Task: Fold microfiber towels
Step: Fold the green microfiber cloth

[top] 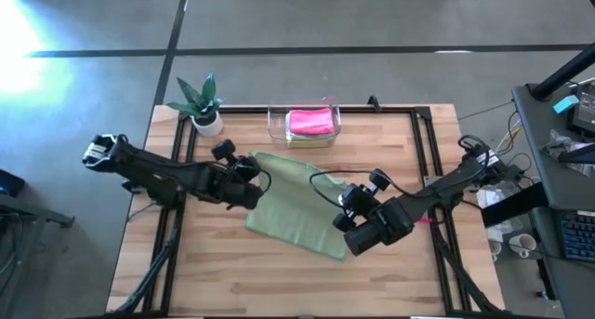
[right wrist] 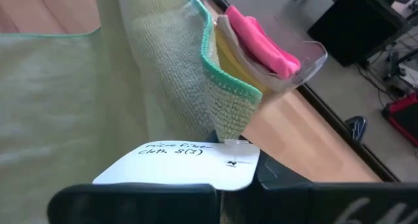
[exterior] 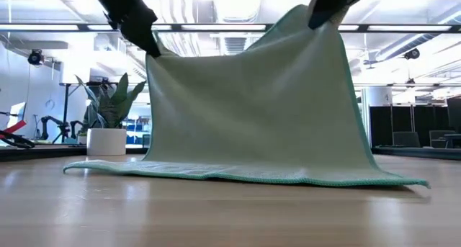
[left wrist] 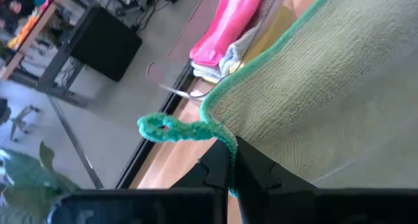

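From my station I can read one piece of writing only: a white tag point(right wrist: 179, 164) in the right wrist view, sitting at the edge of the sage green towel point(right wrist: 72, 100), hand-lettered in dark ink with what looks like "micro fiber cloth 8(3)". The last characters are small, so I'm not certain of them. I can read no other text in the other views.

I had the towel point(top: 293, 203) mid-tabletop point(top: 232, 282) between both arms; the bin point(top: 304, 126) with more towels sat at the far edge, a plant point(top: 203, 103) to its left.
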Motion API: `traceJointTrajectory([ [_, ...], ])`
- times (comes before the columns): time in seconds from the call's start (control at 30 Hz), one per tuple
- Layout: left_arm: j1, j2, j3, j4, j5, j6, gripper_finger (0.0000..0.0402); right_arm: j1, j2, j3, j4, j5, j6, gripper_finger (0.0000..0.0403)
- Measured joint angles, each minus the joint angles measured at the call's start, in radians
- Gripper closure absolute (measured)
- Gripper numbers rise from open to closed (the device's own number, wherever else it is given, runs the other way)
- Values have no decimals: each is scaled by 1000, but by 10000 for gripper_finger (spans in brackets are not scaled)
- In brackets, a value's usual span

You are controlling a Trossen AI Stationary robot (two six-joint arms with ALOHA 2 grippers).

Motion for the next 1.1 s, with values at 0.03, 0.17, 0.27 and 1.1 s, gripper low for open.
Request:
traceJointTrajectory([
  [0.03, 0, 0, -7, 18, -2, 23, 402, 2, 1, -5, 1, 0, -1, 394],
  [0.17, 15, 9, -71, 187, -8, 135, 402, 0, 2, -27, 2, -8, -8, 394],
  [0.27, 34, 24, -115, 316, 11, 200, 402, -2, 2, -44, 2, -8, -8, 394],
  [1.1, 132, 174, -164, 540, 125, 213, 402, 3, 2, -249, 99, 53, 46, 394],
])
